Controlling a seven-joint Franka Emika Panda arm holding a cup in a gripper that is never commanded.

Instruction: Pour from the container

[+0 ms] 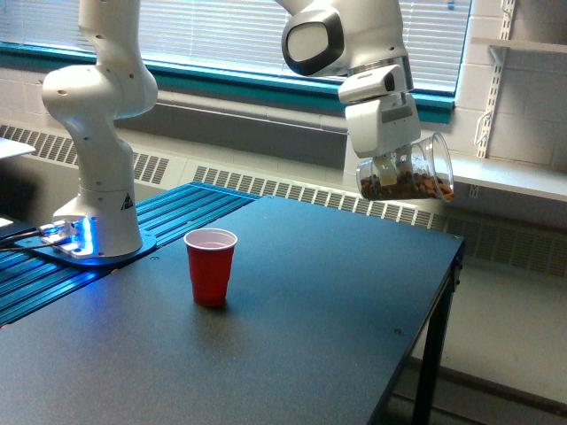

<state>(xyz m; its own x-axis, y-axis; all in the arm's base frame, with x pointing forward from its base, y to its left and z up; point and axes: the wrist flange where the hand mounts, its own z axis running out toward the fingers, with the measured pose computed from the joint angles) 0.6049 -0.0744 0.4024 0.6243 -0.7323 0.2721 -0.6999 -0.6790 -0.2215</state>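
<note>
One arm fills most of your view: its white base stands on the blue-lit plate at the exterior view's left, and its wrist comes down from the top middle. Below it you have the dark bench point(337, 292), which carries only one small thing that matters.

Your claw point(387, 159) is clenched on the container point(407, 177), a clear cup with brown nut-like pieces inside. It hangs in the air, well above the bench and near the bench's far right edge. The cup is tilted strongly, almost on its side, so its long axis runs nearly level and its mouth points to the exterior view's right. The pieces lie along the lower wall and none is leaving the mouth.

Now the relation you should watch: the red cup point(211, 266) stands upright on the bench, well apart from the container, lower and toward the exterior view's left. The mouth of the container faces away from it. In my judgement, if you tilt more from here, the pieces would miss the red cup and fall near the bench's edge.
</note>
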